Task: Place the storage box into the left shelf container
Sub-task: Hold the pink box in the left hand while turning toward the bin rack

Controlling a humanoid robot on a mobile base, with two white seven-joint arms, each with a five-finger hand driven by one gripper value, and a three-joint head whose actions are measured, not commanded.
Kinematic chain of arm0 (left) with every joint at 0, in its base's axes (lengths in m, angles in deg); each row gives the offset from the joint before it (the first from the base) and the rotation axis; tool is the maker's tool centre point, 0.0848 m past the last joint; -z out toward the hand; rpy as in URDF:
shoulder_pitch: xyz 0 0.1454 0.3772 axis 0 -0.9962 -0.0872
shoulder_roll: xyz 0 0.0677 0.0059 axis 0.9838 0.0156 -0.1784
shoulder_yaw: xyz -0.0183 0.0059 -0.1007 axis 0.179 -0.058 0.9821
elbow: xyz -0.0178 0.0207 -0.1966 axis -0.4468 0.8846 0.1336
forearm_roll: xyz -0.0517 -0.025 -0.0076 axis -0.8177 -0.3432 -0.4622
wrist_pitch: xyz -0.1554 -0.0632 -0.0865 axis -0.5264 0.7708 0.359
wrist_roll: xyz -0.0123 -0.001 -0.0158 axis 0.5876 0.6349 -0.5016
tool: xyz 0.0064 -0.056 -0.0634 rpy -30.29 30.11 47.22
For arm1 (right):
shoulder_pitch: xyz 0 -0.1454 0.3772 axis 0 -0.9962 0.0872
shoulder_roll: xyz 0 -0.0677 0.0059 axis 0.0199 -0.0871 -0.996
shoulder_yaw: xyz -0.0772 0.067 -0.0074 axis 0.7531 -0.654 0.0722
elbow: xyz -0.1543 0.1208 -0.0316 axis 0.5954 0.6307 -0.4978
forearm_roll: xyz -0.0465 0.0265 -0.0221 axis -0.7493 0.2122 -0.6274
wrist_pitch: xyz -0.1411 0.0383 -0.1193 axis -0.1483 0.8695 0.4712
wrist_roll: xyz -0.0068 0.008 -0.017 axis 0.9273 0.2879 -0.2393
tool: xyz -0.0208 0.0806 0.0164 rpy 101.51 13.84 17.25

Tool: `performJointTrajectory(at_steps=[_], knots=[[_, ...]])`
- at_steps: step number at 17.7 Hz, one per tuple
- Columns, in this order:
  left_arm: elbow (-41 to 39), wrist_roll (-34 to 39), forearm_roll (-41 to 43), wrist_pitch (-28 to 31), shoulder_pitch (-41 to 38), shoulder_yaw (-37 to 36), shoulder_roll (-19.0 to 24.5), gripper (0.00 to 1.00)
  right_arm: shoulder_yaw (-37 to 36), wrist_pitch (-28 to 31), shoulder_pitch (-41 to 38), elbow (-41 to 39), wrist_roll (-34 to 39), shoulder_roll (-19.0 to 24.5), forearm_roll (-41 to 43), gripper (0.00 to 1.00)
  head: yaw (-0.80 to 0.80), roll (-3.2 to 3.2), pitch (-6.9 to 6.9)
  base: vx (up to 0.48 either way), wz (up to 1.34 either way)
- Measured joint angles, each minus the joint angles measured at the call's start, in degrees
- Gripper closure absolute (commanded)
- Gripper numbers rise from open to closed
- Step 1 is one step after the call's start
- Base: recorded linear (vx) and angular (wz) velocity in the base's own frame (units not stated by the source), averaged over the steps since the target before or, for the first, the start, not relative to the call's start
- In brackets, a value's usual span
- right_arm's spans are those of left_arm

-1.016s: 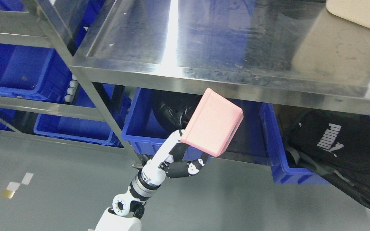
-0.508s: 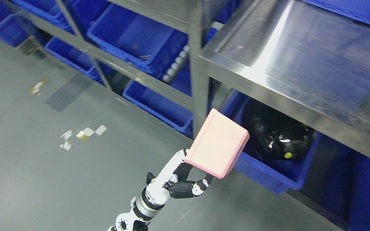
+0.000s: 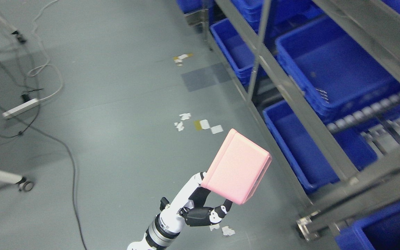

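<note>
The room has a grey, smooth floor (image 3: 109,104), and a metal shelf rack (image 3: 290,93) with steel bars runs along the right side of the head view. In front of this floor the pink rectangular plastic storage box (image 3: 236,166) is held up in the air, tilted, with its flat side toward the camera. The left hand (image 3: 205,208), white with black joints, comes in from the bottom edge and carries the box from below; its fingers (image 3: 217,213) are curled around the lower edge of the box and grasp it. The right hand is not visible.

As I judge it, the task is about in the middle: the box is picked and lifted, but it is not yet in any container. It hangs over the floor, beside the rack and apart from it. What is left is to bring it over to the left shelf container and to let it go there.

The nearest container is the blue plastic bin on the lowest level (image 3: 300,146), just to the right of the box; it looks empty. Above it the larger blue plastic bin on the middle level (image 3: 332,69) holds only a few very small things that I cannot name. Farther back another blue bin (image 3: 234,52) also seems empty.

On the floor lie small scraps of paper or tape (image 3: 200,124), and at the left a white power strip (image 3: 21,108) with dark cables (image 3: 64,152).
</note>
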State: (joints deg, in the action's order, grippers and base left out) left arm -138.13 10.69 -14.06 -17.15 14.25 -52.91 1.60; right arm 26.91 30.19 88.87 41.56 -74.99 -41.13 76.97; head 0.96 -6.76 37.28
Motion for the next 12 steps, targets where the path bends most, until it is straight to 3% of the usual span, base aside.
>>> performJointTrajectory(at_steps=[6,12], knots=[[-0.4,0.0,0.0,0.0,-0.6,-0.2,0.0,0.98,0.0,0.0,0.0,0.0,0.0,0.0,0.0,0.0,0.0,0.0,0.0,0.287,0.83],[-0.6,0.0,0.0,0.0,-0.8,-0.3,0.0,0.98,0.0,0.0,0.0,0.0,0.0,0.0,0.0,0.0,0.0,0.0,0.0,0.351,0.28]])
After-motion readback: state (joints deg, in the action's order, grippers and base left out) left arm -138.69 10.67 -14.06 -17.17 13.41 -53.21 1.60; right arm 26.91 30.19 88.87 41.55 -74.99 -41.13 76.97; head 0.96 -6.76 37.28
